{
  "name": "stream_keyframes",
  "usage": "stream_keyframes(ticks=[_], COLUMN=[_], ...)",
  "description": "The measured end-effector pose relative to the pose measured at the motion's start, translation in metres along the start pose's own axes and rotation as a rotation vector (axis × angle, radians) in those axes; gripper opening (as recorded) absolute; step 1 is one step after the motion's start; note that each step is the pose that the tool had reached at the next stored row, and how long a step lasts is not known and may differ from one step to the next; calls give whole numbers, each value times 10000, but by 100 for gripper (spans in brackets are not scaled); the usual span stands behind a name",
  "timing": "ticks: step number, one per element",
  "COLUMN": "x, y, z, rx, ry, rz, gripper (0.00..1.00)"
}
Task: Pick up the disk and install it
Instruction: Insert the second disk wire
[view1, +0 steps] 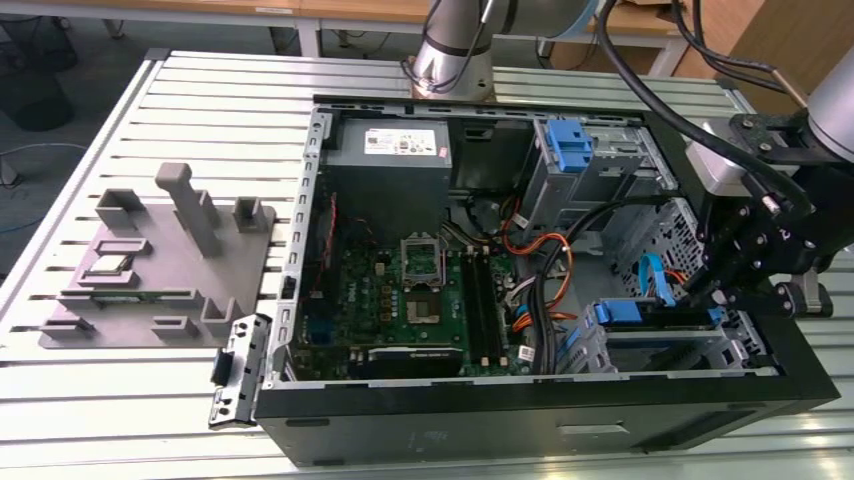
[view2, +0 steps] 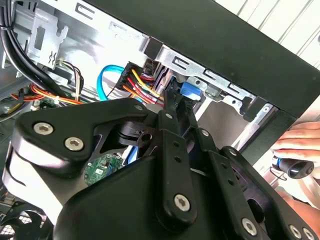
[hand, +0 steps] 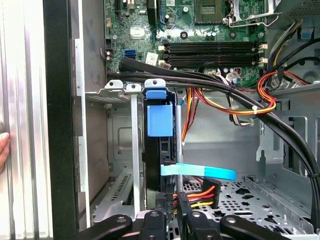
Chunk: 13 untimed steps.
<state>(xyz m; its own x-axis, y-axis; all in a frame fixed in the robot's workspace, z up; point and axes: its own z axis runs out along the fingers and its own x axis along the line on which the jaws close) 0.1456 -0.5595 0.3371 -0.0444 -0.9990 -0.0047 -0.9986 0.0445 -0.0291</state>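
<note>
One open black computer tower case (view1: 534, 420) lies on its side on a slatted white metal bench (view1: 214, 90), with one grey moulded fixture tray (view1: 160, 270) beside it toward the exterior view's left. One disk (hand: 159, 150), blue-framed, stands on edge in the case's drive bay. One black gripper (hand: 170, 212) sits at its cabled end; whether it grips is unclear. Wooden desks (view1: 360, 12) stand behind.
</note>
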Motion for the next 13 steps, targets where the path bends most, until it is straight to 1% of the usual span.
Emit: stream_keyframes(ticks=[1,3,4,11,13], x=[0,0,0,0,0], y=[0,0,0,0,17], z=[0,1,1,-14,-18], rx=[0,0,0,1,15], ry=[0,0,0,-4,0], rz=[0,0,0,-1,0], gripper=[22,22,16,16,16])
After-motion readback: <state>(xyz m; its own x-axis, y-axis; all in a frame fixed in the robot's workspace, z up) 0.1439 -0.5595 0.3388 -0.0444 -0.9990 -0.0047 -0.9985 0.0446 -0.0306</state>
